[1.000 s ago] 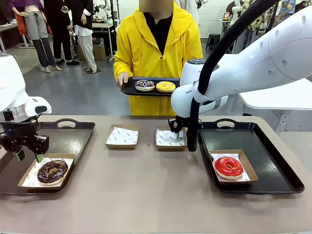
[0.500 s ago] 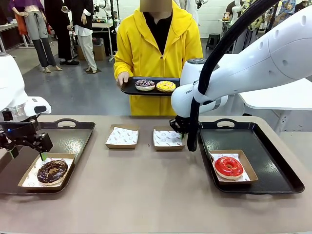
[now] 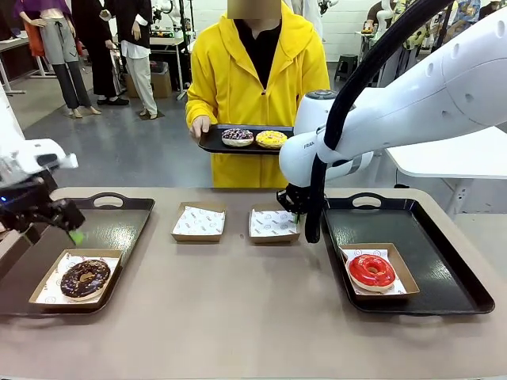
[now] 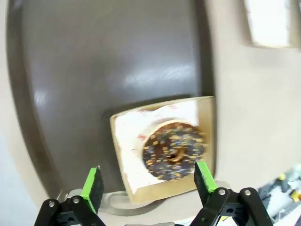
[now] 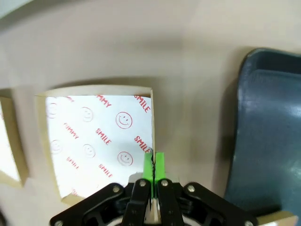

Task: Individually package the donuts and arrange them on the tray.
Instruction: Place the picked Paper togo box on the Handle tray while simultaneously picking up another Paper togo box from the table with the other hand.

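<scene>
right gripper (image 5: 153, 159) is pinching the empty box (image 5: 99, 136) by its tray-side wall, jaws together on the cardboard. likely best: lifting it off the table, up toward the tray of donuts the person is holding. left gripper (image 4: 148, 179) is hanging with jaws apart above the boxed chocolate donut (image 3: 85, 278).

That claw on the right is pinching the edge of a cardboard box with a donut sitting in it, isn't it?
Not quite. The box is empty: in the right wrist view its printed paper lining lies bare, with no donut on it. The rest holds: the right gripper is pinched shut on the box's edge.
</scene>
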Action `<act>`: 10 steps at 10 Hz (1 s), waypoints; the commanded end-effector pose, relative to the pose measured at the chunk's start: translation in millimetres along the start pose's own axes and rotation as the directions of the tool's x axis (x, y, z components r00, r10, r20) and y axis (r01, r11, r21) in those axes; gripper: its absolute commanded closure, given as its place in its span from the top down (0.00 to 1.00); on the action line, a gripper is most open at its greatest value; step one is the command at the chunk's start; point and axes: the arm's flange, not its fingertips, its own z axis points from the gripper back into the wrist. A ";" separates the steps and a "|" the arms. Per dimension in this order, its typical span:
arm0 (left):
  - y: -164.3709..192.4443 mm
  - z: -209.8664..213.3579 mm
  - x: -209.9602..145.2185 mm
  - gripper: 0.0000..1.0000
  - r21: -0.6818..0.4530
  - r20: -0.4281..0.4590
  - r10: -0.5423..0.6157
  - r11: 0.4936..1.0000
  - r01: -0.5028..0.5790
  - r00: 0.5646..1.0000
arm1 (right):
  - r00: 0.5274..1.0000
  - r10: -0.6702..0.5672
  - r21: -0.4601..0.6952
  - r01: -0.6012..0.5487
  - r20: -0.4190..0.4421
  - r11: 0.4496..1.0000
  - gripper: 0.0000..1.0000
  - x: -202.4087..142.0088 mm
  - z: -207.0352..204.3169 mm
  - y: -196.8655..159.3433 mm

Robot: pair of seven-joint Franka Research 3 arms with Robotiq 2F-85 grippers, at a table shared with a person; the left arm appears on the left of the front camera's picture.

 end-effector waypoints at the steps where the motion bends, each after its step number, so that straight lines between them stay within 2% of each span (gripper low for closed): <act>1: 36.5 19.1 -74.8 1.00 -0.343 0.139 -0.057 0.934 0.102 0.989 | 1.000 -0.025 -0.036 0.026 0.019 0.999 0.00 -16.4 28.4 -2.9; 3: 76.0 43.1 -97.4 1.00 -0.541 0.247 0.054 0.836 0.092 0.967 | 0.997 -0.055 -0.050 0.058 0.051 0.997 0.00 -17.8 65.3 -7.3; 4: 99.6 49.2 -109.1 1.00 -0.625 0.229 0.135 0.780 0.039 0.964 | 0.996 -0.061 -0.048 0.065 0.064 0.997 0.00 -19.6 85.0 -7.8; 5: 120.2 51.0 -118.1 1.00 -0.689 0.189 0.194 0.724 -0.011 0.962 | 0.995 -0.067 -0.052 0.071 0.078 0.996 0.00 -20.8 100.1 -7.3; 6: 137.9 49.9 -126.0 1.00 -0.720 0.132 0.227 0.691 -0.064 0.965 | 0.994 -0.069 -0.061 0.074 0.084 0.995 0.00 -21.3 113.1 -5.1; 7: 160.1 45.6 -132.1 1.00 -0.785 0.047 0.247 0.608 -0.117 0.968 | 0.993 -0.072 -0.067 0.078 0.092 0.995 0.00 -22.1 125.0 -2.1; 8: 182.7 39.3 -136.9 1.00 -0.815 -0.034 0.304 0.542 -0.203 0.952 | 0.992 -0.078 -0.074 0.085 0.094 0.994 0.00 -21.4 136.1 1.7; 10: 202.8 32.3 -147.6 1.00 -0.843 -0.031 0.331 0.498 -0.203 0.943 | 0.992 -0.079 -0.074 0.086 0.095 0.993 0.00 -20.4 145.2 7.4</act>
